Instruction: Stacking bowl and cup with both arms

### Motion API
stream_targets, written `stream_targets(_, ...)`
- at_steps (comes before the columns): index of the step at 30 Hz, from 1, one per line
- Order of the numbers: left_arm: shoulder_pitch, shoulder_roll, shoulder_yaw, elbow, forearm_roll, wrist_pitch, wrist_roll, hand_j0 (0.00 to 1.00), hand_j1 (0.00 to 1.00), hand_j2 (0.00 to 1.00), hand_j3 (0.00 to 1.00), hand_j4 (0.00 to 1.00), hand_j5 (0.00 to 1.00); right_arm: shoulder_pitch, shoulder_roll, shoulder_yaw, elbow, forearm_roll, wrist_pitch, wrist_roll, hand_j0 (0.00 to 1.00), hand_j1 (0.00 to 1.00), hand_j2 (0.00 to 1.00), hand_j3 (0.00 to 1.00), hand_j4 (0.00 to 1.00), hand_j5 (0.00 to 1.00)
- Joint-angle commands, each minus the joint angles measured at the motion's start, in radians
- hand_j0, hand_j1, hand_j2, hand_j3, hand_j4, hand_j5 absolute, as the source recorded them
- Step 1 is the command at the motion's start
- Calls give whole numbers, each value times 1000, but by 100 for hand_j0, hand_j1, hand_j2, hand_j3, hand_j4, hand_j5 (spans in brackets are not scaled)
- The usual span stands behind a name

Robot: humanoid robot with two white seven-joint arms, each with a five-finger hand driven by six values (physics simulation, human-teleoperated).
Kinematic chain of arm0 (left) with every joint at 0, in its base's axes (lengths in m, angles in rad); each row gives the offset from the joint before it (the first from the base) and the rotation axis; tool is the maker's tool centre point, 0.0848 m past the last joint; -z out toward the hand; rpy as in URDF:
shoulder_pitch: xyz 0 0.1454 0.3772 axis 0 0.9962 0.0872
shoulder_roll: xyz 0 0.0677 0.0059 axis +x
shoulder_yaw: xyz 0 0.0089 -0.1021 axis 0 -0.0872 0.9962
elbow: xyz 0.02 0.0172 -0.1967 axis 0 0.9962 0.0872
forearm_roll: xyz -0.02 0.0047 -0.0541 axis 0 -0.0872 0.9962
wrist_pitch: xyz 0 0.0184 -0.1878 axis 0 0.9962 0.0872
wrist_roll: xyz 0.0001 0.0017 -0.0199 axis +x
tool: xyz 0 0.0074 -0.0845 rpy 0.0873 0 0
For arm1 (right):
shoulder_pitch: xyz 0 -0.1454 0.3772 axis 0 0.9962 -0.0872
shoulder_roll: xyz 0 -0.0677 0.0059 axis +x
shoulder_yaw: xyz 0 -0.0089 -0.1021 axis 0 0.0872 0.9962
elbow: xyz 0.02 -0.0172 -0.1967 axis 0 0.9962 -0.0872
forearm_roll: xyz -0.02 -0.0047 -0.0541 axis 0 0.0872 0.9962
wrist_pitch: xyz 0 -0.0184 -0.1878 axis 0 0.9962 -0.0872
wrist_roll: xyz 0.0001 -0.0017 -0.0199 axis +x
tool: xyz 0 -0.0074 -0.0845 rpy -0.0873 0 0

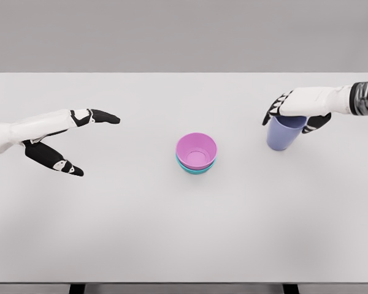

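A pink bowl [196, 150] sits nested inside a teal bowl [196, 168] at the middle of the white table [172, 233]. To the right stands a lavender-blue cup [284, 133], upright. My right hand [292, 113] comes in from the right edge and is curled over the cup's rim, fingers down on both sides of it. My left hand [80, 141] hovers at the table's left, well away from the bowls, with fingers and thumb spread and nothing between them.
The table's far edge runs along the top against a grey wall. Its front edge [184, 283] shows at the bottom, with dark legs below.
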Motion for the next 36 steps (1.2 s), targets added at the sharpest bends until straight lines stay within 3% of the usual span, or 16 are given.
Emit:
stream_targets(1, 0, 1, 0, 0, 9, 3, 0, 100, 100, 100, 100, 100, 100, 0, -1, -3, -1, -5, 1, 0, 67, 67, 67, 67, 67, 67)
stream_targets(12, 0, -4, 0, 4, 8, 3, 0, 100, 100, 100, 100, 100, 100, -11, 2, -62, -11, -22, 1, 0, 61, 61, 61, 61, 61, 61)
stream_targets(18, 0, -4, 0, 4, 8, 3, 0, 100, 100, 100, 100, 100, 100, -8, 0, -111, -74, -28, 1, 0, 61, 61, 61, 61, 61, 61)
stream_targets(34, 0, -4, 0, 4, 8, 3, 0, 100, 100, 100, 100, 100, 100, -9, 2, -149, -386, -89, 1, 0, 62, 62, 62, 62, 62, 62)
stream_targets(36, 0, -5, 0, 4, 8, 3, 0, 100, 100, 100, 100, 100, 100, -9, 29, -148, -401, -101, 1, 0, 62, 62, 62, 62, 62, 62)
